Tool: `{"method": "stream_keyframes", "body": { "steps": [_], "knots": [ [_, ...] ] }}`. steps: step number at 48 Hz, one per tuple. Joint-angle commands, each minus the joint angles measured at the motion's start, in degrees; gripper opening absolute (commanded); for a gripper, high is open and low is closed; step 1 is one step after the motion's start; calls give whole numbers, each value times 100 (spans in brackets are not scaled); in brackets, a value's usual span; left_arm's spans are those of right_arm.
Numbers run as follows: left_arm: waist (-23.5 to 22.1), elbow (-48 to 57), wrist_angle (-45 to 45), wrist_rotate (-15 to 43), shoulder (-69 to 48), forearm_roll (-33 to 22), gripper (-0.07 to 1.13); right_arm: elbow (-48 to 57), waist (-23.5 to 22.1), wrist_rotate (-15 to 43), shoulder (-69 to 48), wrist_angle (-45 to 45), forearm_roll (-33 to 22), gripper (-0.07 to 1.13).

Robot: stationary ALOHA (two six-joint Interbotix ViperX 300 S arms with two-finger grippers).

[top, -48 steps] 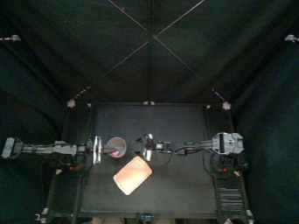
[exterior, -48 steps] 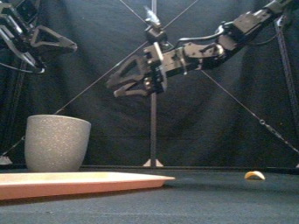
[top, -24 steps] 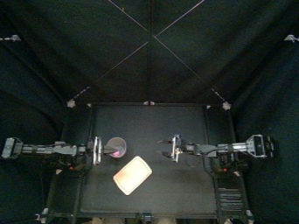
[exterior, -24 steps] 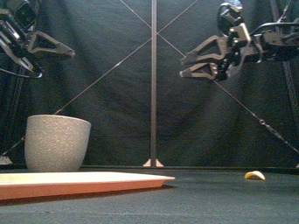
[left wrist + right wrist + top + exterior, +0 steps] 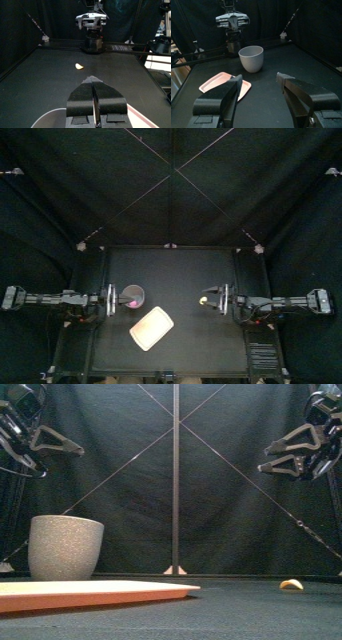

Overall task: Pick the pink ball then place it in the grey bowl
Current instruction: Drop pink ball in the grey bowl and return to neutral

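One grey bowl below left gripper

Black table w/ grey bowl, pink tray, sm. yellow toy.

I am seeing the grey bowl wearing fine dark speckles, the flat tray showing pale pink, a small toy showing yellow-orange, the table lying black.

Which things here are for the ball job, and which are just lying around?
For the job: grey cup; pink spot at the cup in the top view, maybe the ball.
Just lying about: pink tray; small yellow toy.
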Motion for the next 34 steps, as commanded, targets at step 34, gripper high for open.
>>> {"method": "stream_keyframes", "body": {
  "steps": [34],
  "knots": [
    [35, -35, -53, 9, 18, 9, 2, -149, -18, -9, 53, 167, 132, 92]
  ]
}}
